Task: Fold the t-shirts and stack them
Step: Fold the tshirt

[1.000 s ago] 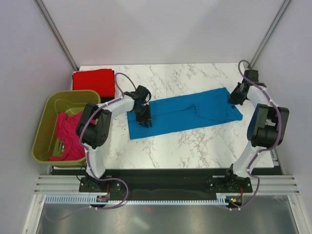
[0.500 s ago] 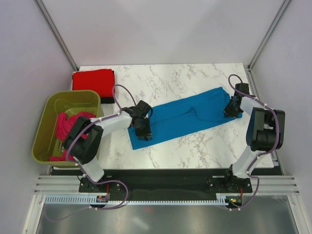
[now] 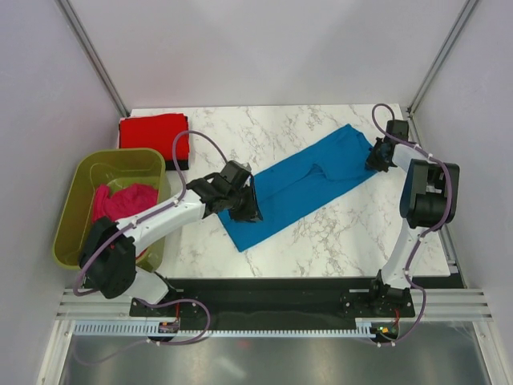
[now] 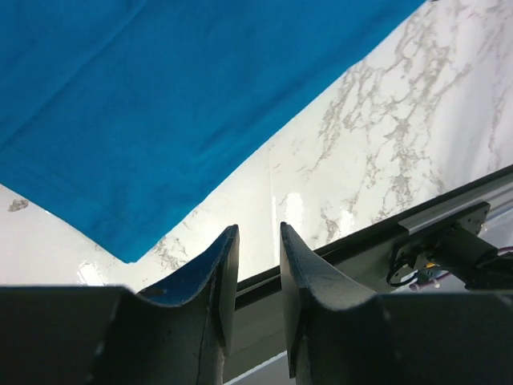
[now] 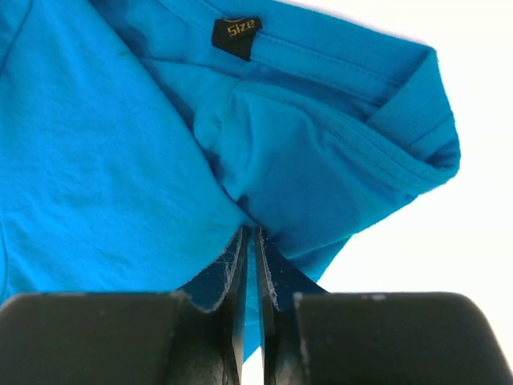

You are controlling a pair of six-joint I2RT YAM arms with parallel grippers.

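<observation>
The bright blue t-shirt (image 3: 300, 183), folded into a long strip, lies diagonally across the marble table (image 3: 337, 241). My right gripper (image 3: 375, 158) is shut on its collar end at the far right; in the right wrist view the cloth (image 5: 120, 160) is pinched between the jaws (image 5: 250, 233), below the size tag (image 5: 236, 30). My left gripper (image 3: 247, 210) hovers over the shirt's near-left end. In the left wrist view its fingers (image 4: 256, 233) stand a narrow gap apart and hold nothing, with the shirt (image 4: 160, 104) beyond them. The red t-shirt (image 3: 152, 132) lies folded at the far left. The magenta-pink t-shirt (image 3: 120, 204) lies crumpled in the tub.
The olive-green plastic tub (image 3: 88, 172) stands on the table's left side. The table's near edge and the metal rail (image 4: 449, 216) lie just past the left fingers. Grey walls close in the table at the back and both sides.
The blue shirt has swung to a steeper diagonal: the right gripper pulled its collar end toward the far edge, and its left end slid toward the near edge. The left arm rose.
</observation>
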